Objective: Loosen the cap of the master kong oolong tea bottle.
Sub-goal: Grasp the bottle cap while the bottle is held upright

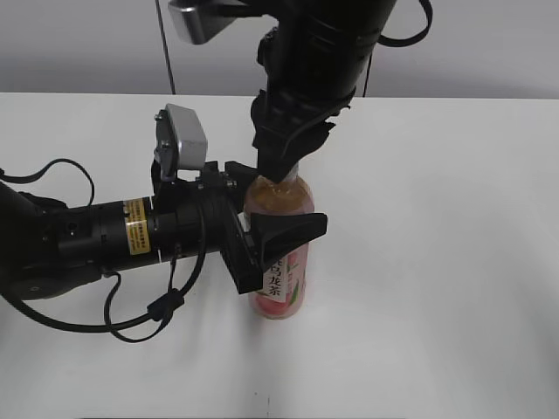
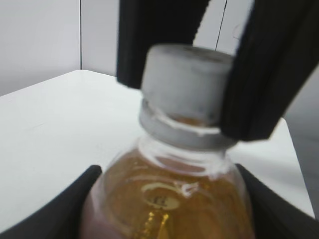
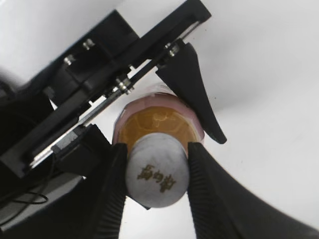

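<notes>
On the smooth white desk (image 1: 437,262), the master kong oolong tea bottle (image 1: 281,292) stands upright, its slim clear plastic body clamped between the left end effector (image 1: 271,249) fingers. Above the bottle, in the left wrist view, the ribbed white cap (image 2: 184,82) sits between dark fingers (image 2: 269,74). From the right wrist, the right end effector (image 3: 157,174) pinches that round cap.

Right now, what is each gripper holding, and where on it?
Left gripper clamps the oolong tea bottle around its body; right gripper pinches the cap by its sides.
</notes>
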Controlling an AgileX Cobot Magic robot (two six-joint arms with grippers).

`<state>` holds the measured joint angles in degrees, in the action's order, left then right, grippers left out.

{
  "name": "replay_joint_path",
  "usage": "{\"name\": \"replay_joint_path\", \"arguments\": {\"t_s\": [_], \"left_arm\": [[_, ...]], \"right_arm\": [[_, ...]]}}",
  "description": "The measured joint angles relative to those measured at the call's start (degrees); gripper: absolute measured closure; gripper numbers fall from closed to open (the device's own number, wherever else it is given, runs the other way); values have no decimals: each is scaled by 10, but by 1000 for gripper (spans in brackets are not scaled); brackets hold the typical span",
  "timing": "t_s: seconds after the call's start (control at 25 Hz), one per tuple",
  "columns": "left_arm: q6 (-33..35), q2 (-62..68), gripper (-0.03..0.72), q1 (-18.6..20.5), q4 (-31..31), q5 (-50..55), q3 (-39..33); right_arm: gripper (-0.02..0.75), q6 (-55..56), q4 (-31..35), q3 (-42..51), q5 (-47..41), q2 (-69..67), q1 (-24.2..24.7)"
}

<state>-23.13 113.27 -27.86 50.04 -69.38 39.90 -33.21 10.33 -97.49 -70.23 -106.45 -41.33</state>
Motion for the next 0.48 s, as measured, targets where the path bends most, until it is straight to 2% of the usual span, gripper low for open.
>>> {"name": "replay_joint_path", "arguments": {"t_s": [0.48], "left_arm": [[0,0,230,0,2,0,0]], "right_arm": [[456,-417,0,-1,-1,0,0]]}}
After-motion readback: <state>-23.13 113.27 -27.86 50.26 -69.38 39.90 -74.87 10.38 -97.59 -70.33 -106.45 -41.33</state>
